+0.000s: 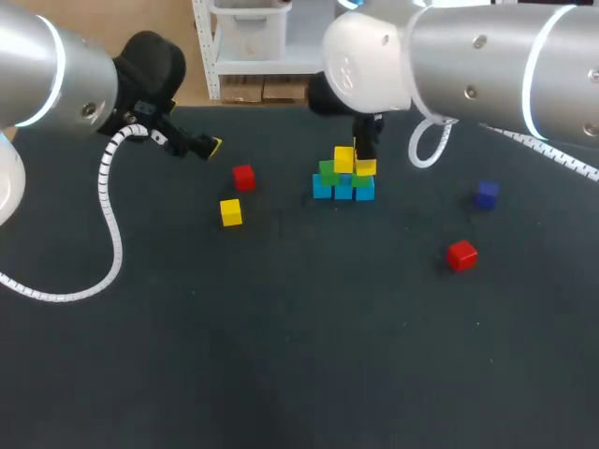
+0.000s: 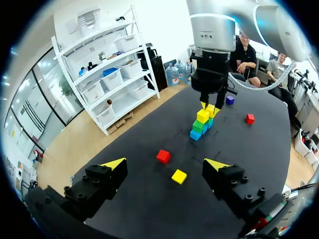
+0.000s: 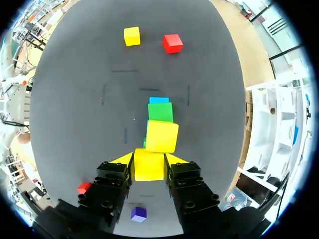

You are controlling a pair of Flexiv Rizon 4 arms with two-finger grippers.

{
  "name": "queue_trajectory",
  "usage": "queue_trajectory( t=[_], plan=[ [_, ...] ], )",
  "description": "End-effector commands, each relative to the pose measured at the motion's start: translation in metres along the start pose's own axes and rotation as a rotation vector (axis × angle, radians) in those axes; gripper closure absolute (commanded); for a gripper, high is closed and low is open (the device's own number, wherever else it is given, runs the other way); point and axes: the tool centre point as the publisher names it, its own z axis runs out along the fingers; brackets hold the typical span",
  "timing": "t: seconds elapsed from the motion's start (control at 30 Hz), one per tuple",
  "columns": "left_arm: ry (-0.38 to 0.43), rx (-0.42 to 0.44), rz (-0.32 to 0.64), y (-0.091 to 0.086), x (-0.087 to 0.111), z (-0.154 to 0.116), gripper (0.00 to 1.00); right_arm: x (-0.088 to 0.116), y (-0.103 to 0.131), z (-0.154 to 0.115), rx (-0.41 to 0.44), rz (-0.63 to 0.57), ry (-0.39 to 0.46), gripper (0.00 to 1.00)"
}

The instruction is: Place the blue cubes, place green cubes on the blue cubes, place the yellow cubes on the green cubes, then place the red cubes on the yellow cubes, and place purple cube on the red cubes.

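A row of blue cubes (image 1: 343, 190) lies mid-table with green cubes (image 1: 328, 172) on top. One yellow cube (image 1: 343, 159) sits on the greens. My right gripper (image 1: 365, 165) is shut on a second yellow cube (image 3: 149, 166), held beside the first at the stack's right end, over a green cube; whether it rests there I cannot tell. Loose on the table are a yellow cube (image 1: 231, 212), two red cubes (image 1: 243, 177) (image 1: 461, 254) and a purple cube (image 1: 486, 194). My left gripper (image 1: 211, 145) hangs open at the back left, holding nothing, with the loose red cube (image 2: 163, 156) ahead of it.
The dark table (image 1: 281, 355) spreads wide in front of the stack. My left arm's white cable (image 1: 110, 215) loops over the table's left side. My right arm comes down over the stack from the back right.
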Motion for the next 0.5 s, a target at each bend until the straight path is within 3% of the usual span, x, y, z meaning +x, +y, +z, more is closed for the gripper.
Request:
queue_trajectory(
  t=[0.03,0.17,0.27,0.33,0.5],
  plan=[
    [-0.001,0.002,0.001,0.0008,0.0002,0.0007,0.0,0.0011,-0.0027,0.001,-0.004,-0.001,-0.002,1.0],
    [-0.001,0.002,0.001,0.0008,0.0002,0.0007,0.0,0.002,-0.0031,0.002,-0.005,-0.002,-0.004,0.99],
    [-0.001,0.002,0.001,0.0008,0.0002,0.0007,0.0,0.0025,-0.0032,0.0026,-0.002,-0.001,-0.008,0.8],
    [-0.001,0.002,0.001,0.0008,0.0002,0.0007,0.0,0.0031,-0.0034,0.0033,-0.001,-0.001,-0.01,0.73],
    [-0.001,0.002,0.001,0.0008,0.0002,0.0007,0.0,0.0037,-0.0036,0.0047,0.002,-0.004,-0.017,0.71]
  ],
)
